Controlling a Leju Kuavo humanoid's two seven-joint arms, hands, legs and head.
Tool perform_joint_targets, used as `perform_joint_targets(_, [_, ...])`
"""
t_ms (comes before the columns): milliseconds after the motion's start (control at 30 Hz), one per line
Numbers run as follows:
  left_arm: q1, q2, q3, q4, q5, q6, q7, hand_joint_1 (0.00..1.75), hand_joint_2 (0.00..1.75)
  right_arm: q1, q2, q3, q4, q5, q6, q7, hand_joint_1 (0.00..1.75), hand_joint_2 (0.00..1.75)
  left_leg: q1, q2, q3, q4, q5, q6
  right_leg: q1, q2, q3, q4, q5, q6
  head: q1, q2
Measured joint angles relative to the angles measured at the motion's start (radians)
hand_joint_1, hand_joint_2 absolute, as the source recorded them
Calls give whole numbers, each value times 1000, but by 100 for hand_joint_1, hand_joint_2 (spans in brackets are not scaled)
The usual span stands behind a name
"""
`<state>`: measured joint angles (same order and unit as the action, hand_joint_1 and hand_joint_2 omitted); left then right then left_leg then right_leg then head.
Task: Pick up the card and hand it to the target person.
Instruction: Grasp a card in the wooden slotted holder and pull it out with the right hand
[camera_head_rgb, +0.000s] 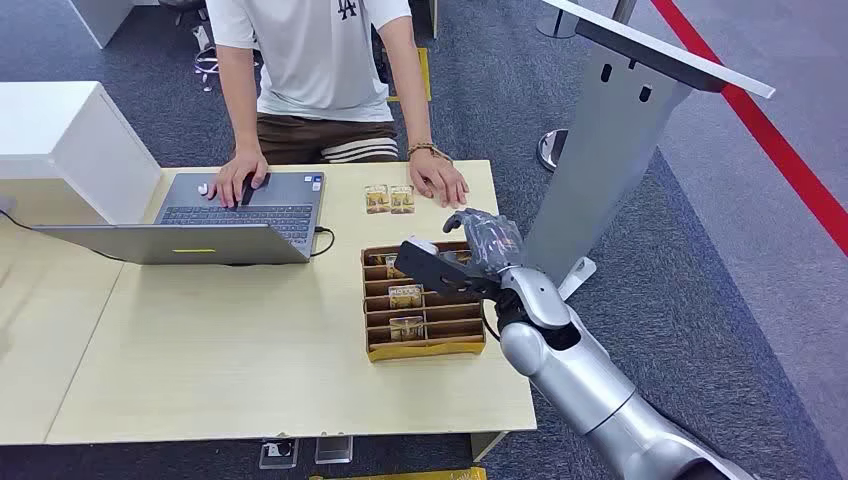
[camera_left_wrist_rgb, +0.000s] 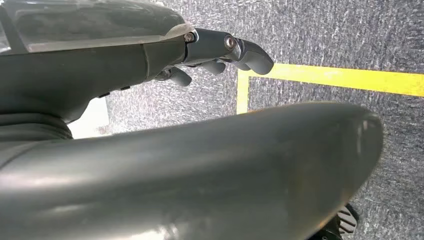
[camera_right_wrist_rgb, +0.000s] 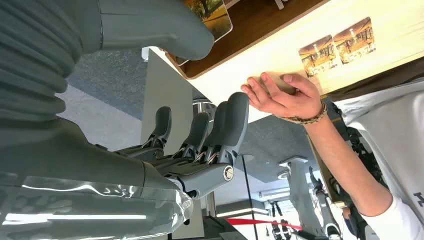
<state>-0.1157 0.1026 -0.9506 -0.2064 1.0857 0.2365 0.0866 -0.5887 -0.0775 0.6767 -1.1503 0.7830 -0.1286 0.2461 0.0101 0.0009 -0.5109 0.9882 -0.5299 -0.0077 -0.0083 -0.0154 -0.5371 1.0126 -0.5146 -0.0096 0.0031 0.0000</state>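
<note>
The right hand (camera_head_rgb: 478, 250) hangs above the far right corner of the card rack (camera_head_rgb: 424, 345), thumb on one side and fingers (camera_right_wrist_rgb: 227, 122) apart on the other, with nothing between them; that wide spread looks like readiness to close on the edge of a card. The cards (camera_head_rgb: 405, 296) stand upright in the rack's slots, one behind another, so that a top edge sticks up for pinching. In the right wrist view one card (camera_right_wrist_rgb: 212, 15) shows just beyond the thumb, not touched by it.

Beyond the rack, near the far edge of the table (camera_head_rgb: 250, 360), two more cards (camera_head_rgb: 389, 199) lie flat side by side. The person's hand (camera_head_rgb: 438, 182) rests on the table just beside them; the head view shows it palm down. The person (camera_head_rgb: 310, 60) stands across the table from the rack, the other hand on the laptop (camera_head_rgb: 240, 215), which sits well to the left of the rack.

The left hand (camera_left_wrist_rgb: 220, 55) hangs low over grey carpet and a yellow floor line, away from the rack, fingers held out open with nothing seen in them.

My judgement: the pick is not yet made, and the handover is a short reach across the rack.
</note>
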Motion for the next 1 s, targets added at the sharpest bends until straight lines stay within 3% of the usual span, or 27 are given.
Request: perform_joint_targets(1000, [0,0,-26,0,-7,-8,1,0,0,-13,10,6,101,-20,-9,-11,93,175,0,0,0,0,0,0,0,0,0,0,0,0,0,0])
